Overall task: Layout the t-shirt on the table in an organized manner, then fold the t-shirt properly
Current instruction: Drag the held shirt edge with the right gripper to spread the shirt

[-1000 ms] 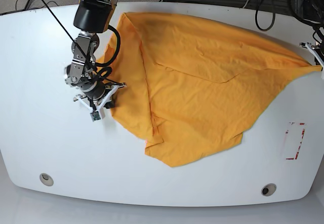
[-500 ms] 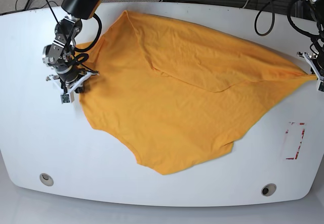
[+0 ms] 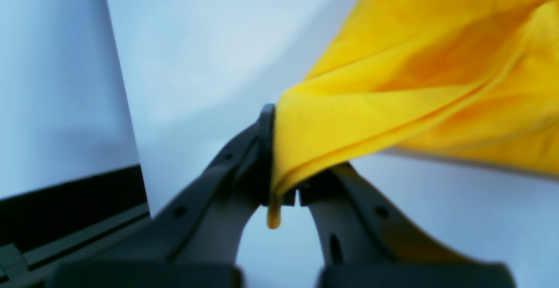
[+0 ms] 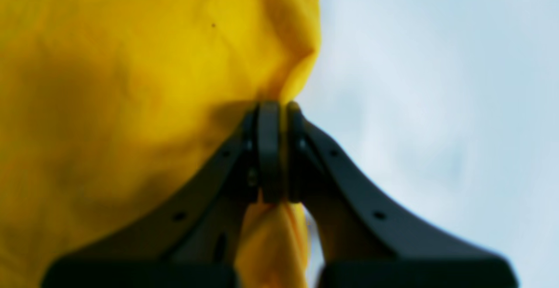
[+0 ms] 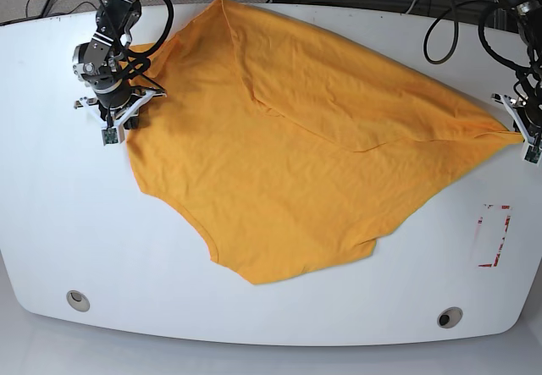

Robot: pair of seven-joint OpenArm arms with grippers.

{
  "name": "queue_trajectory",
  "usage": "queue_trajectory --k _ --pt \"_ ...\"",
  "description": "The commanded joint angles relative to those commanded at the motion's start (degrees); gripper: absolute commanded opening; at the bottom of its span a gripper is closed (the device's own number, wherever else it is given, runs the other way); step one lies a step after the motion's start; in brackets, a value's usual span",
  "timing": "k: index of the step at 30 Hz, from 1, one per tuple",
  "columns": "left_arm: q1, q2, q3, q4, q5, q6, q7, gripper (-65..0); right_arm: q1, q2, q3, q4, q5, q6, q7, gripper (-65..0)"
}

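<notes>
Orange all over, spread wider now across the white table (image 5: 169,311), with near hem of the t-shirt (image 5: 271,180) shifted to left and crumpled left fold opened out. Gripping 1 pulled corner at right with left gripper (image 3: 279,187); pinching left edge with right gripper (image 4: 284,152), after moving outward. Slanting at far side, with long crease. Probably still laying out; likely needing more straightening before folding.

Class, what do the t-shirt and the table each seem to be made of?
T-shirt: matte, soft knit fabric, probably cotton, judging by its loose drape and creases.
Table: smooth, hard white surface, perhaps laminate or painted board; its even colour leaves this open.
</notes>
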Motion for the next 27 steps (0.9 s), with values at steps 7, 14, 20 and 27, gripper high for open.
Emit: queue_trajectory --k 7,14,20,27 --pt "0.0 0.0 0.1 0.0 0.0 0.0 0.0 -65.0 -0.3 0.0 0.0 0.1 0.0 0.0 0.0 -62.8" --pt "0.0 0.0 0.0 0.0 0.0 0.0 0.0 -65.0 -0.3 0.0 0.0 0.1 -0.1 0.0 0.0 -60.2" --pt "0.2 -0.1 -0.1 0.0 0.0 0.0 0.0 -65.0 -0.4 -0.2 0.0 0.1 -0.1 0.0 0.0 -44.4" --pt "0.0 -0.1 -0.1 0.0 0.0 0.0 0.0 -65.0 -0.3 -1.0 -0.3 0.1 -0.1 0.0 0.0 -45.0"
